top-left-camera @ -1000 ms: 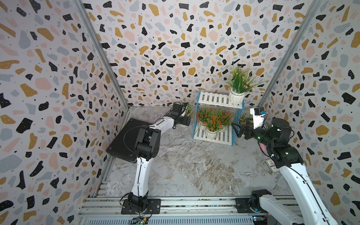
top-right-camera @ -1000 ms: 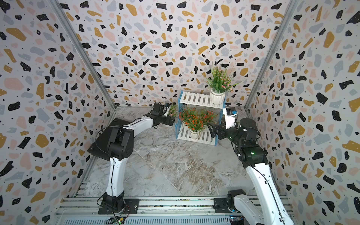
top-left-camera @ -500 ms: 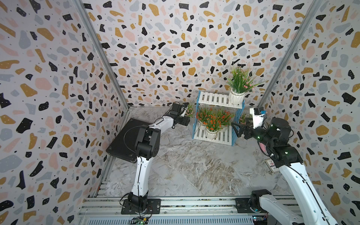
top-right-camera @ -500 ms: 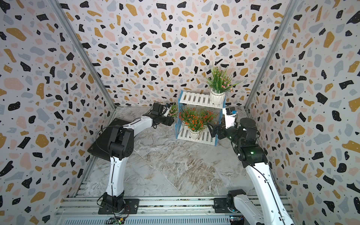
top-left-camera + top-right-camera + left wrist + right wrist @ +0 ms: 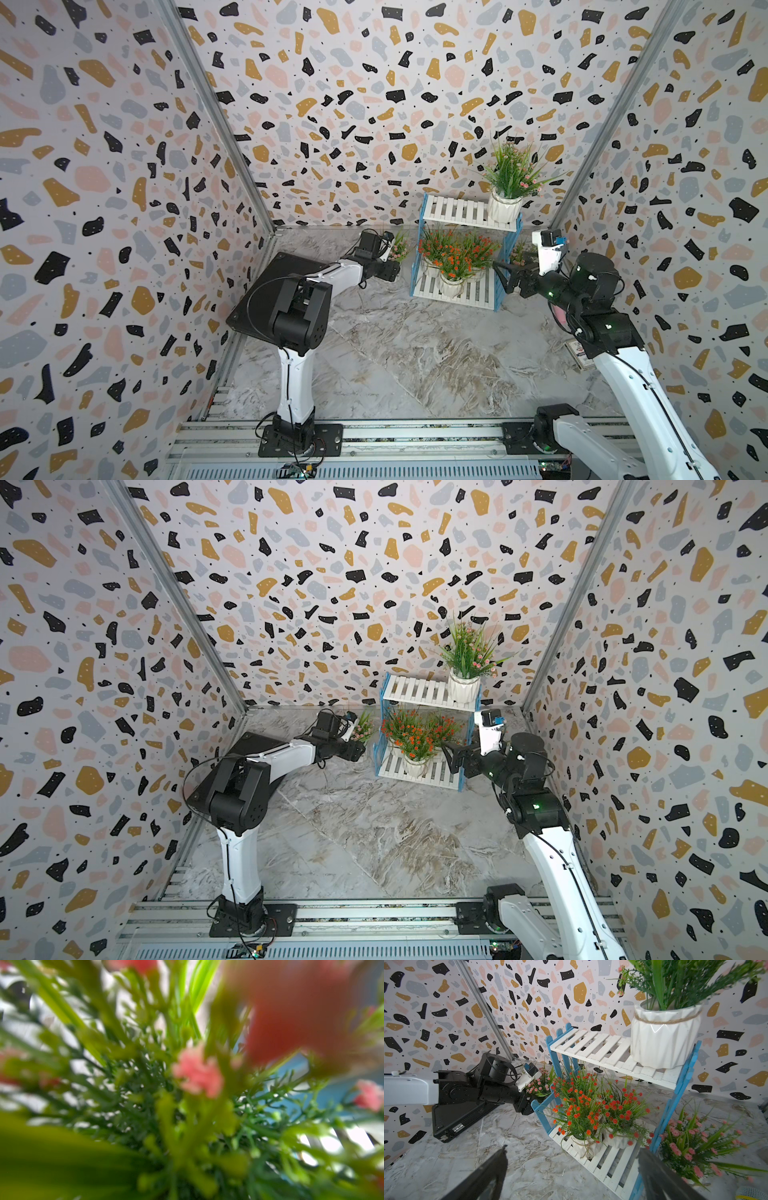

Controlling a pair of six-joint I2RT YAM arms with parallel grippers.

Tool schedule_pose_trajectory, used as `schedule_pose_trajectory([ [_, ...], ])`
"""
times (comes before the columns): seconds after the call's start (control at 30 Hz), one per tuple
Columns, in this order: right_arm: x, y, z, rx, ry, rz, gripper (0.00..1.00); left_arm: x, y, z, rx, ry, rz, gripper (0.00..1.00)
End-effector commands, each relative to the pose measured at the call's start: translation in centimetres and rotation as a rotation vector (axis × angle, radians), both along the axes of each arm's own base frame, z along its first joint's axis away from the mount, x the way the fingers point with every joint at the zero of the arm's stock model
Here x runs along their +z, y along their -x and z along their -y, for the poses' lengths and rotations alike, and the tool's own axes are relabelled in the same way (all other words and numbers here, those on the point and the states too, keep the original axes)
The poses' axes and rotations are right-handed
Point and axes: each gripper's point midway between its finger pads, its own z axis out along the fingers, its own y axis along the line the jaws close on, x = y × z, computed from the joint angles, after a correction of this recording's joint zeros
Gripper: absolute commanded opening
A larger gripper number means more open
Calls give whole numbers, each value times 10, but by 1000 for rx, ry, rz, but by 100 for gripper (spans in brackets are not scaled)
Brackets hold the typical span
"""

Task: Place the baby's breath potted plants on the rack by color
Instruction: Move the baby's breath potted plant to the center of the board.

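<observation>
Reaching in low from the side, my left gripper (image 5: pixel 388 272) sits at the base of the left pink plant (image 5: pixel 400 248), which stands on the floor just beside the left frame of the rack (image 5: pixel 457 212). The jaws are partly among the foliage and the wrist view is only blurred leaves and blossoms, so I cannot tell whether they have the pot. Going for the pot seems right to me, since the foliage offers no purchase. My right gripper (image 5: pixel 502 274) hangs spread wide and empty before the rack's right end, near the right pink plant (image 5: pixel 691 1147) on the floor outside that frame, probably its next pick. The three orange plants (image 5: pixel 451 257) fill the lower tier, so I judge pink belongs above, where the top pink plant (image 5: pixel 509 183) stands at the right end with bare slats beside it. In the way are the blue frame posts and the orange foliage spilling outward, so a lift would have to clear both. The case (image 5: pixel 266 291) lies under my left arm, out of the path.
</observation>
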Motion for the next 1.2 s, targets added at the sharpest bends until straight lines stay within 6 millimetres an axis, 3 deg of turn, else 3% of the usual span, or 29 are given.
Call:
schedule_pose_trajectory([
  [0.0,9,5,-2,10,-25,26,100,31,11,-6,63,58,49,64],
  [0.13,-1,7,-6,38,-42,-8,100,44,44,-14,100,75,62,64],
  [0.43,-24,21,-29,124,-20,-95,100,27,135,-15,117,54,11,64],
  [0.57,-37,29,-49,175,27,-122,100,9,164,-18,112,41,-15,65],
  [0.67,-43,37,-58,199,35,-130,100,6,181,-19,105,53,-19,68],
  [0.9,-47,41,-65,216,17,-158,100,31,195,-16,103,124,-35,90],
  [1.03,-52,39,-69,224,14,-182,100,39,196,-15,119,142,-55,96],
  [1.17,-62,37,-78,248,23,-200,100,39,183,-28,182,122,-25,99],
])
